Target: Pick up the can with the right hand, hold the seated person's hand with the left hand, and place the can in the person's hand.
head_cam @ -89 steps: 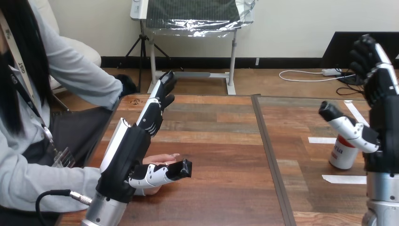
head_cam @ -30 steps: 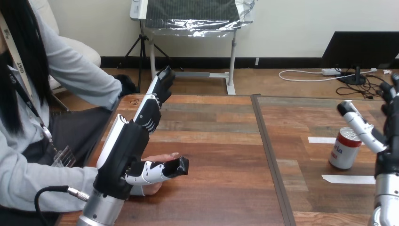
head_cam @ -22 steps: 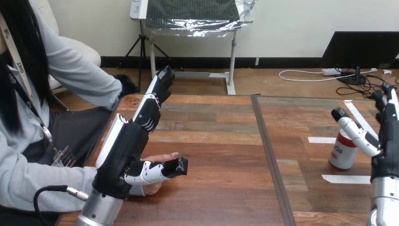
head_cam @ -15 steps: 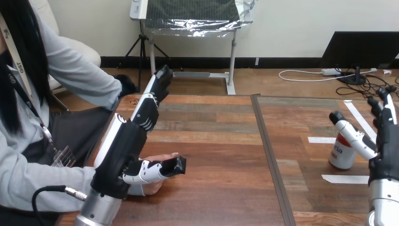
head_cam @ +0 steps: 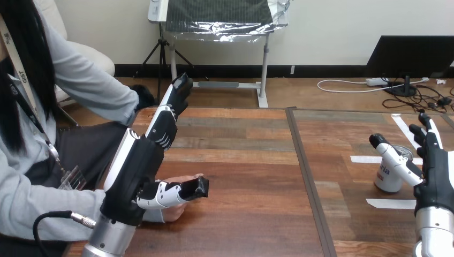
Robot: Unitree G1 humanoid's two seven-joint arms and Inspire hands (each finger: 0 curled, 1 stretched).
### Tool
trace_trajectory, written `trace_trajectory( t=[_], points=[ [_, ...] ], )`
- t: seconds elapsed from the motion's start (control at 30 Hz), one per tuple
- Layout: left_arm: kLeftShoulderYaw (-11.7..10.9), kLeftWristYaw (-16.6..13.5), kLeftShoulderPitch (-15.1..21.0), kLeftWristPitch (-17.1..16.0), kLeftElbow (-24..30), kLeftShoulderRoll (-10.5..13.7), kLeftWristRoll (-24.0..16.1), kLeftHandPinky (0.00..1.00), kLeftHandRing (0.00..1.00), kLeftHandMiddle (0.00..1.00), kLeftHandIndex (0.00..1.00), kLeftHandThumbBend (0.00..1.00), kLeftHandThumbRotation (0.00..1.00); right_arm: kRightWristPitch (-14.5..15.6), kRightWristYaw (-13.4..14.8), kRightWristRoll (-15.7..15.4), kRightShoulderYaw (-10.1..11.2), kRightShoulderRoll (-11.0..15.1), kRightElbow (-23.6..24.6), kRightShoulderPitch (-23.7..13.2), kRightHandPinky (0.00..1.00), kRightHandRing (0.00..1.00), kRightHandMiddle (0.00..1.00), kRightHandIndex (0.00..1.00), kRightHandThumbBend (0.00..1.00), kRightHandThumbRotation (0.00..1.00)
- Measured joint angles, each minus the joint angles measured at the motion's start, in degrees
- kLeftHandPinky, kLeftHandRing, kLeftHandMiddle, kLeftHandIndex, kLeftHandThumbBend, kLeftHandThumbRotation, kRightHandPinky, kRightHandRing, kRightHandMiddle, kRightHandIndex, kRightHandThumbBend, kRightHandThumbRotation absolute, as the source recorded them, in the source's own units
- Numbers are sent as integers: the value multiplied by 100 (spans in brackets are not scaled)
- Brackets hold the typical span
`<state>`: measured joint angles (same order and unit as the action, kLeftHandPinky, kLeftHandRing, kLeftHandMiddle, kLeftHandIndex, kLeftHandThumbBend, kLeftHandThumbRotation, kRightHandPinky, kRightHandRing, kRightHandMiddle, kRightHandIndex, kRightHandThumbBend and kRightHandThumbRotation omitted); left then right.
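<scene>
A white and red can (head_cam: 385,179) with a silver top stands upright on the right half of the table. My right hand (head_cam: 434,172) is just right of it, open, fingers straight and pointing forward. Its thumb (head_cam: 393,157) reaches across in front of the can's top; I cannot tell whether it touches. At the left, the person's hand (head_cam: 181,178) lies palm up on the table near the front edge. My left hand (head_cam: 136,171) stands on edge over it, open, fingers stretched far forward. Its thumb (head_cam: 176,191) is in the air well above the person's hand, not closed round it.
Strips of white tape (head_cam: 391,203) lie on the table around the can. A dark seam (head_cam: 302,160) runs front to back between the two table halves. The person sits at the left side, one grey sleeve (head_cam: 48,206) along the front left corner.
My right hand has come down from a raised position and now sits lower, close beside the can with its thumb in front. My left hand has drifted slightly left; the person's hand stays put.
</scene>
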<state>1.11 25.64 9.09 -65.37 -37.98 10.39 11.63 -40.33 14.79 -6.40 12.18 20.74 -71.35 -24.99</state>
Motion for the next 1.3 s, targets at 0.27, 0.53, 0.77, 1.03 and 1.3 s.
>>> trace_trajectory(
  t=[0.27, 0.53, 0.77, 1.03, 1.3],
  points=[
    [-1, 61, 0, 0, 0, 2, 35, 97, 100, 100, 100, 100, 63, 132, 102, -123, -79, 34, -91, -30, 89, 90, 88, 93, 100, 57],
    [-4, 127, -1, 1, 0, 5, 136, 97, 100, 100, 100, 100, 62, 269, 114, -162, -92, 75, -150, -33, 88, 90, 88, 93, 100, 59],
    [-10, 211, -1, 7, 1, 19, 191, 97, 100, 100, 100, 100, 60, 329, 82, -148, -90, 112, -184, -33, 89, 90, 89, 94, 100, 57],
    [-10, 312, -2, 14, 2, 25, 242, 97, 100, 100, 100, 100, 59, 348, 17, -129, -87, 137, -206, -33, 88, 90, 88, 94, 100, 56],
    [-14, 362, -3, 29, 2, 37, 264, 95, 100, 100, 100, 100, 59, 369, 29, -147, -91, 146, -234, -33, 86, 88, 87, 93, 100, 58]
  ],
)
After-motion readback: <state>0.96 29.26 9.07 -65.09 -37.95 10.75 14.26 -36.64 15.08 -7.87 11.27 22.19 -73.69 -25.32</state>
